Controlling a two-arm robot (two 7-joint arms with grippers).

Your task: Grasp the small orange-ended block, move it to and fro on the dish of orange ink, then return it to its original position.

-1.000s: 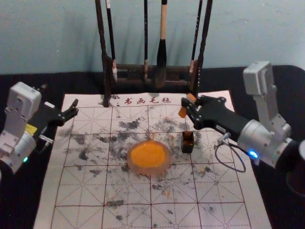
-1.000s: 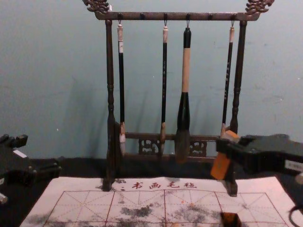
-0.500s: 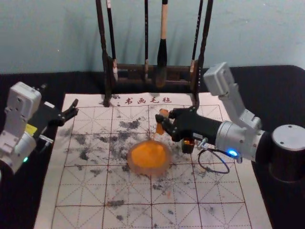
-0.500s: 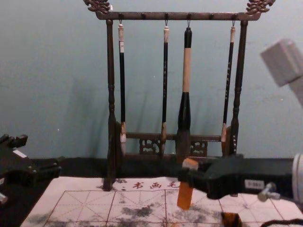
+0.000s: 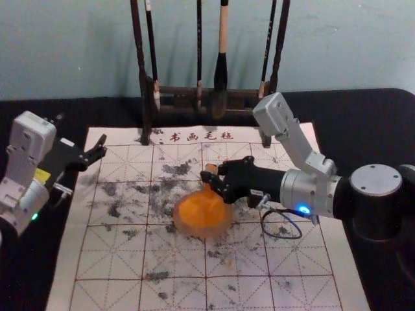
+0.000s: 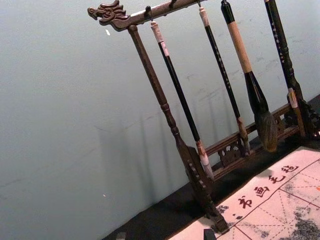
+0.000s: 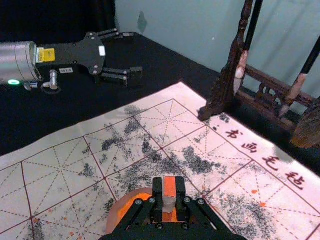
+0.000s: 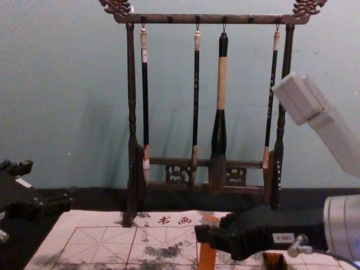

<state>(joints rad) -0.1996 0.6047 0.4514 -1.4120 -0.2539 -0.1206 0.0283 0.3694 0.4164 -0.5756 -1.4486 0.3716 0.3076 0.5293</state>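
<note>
At 12 o'clock of the round pale dish of orange ink (image 5: pixel 202 232), head view: black right gripper (image 7: pixel 169 190) grips small orange-ended block (image 8: pixel 207 256), near upright; ink toward 6. Black left gripper (image 7: pixel 133 54) parked at 10, fingers spread.

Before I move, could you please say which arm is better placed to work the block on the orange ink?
Right, I'd judge: the right gripper has the block clamped between its fingers at the dish; the left gripper hangs open and empty near the left edge of the mat.

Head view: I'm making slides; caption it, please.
Black right claw holds a small orange-ended block at a round dish of orange ink on gridded white felt.
</note>
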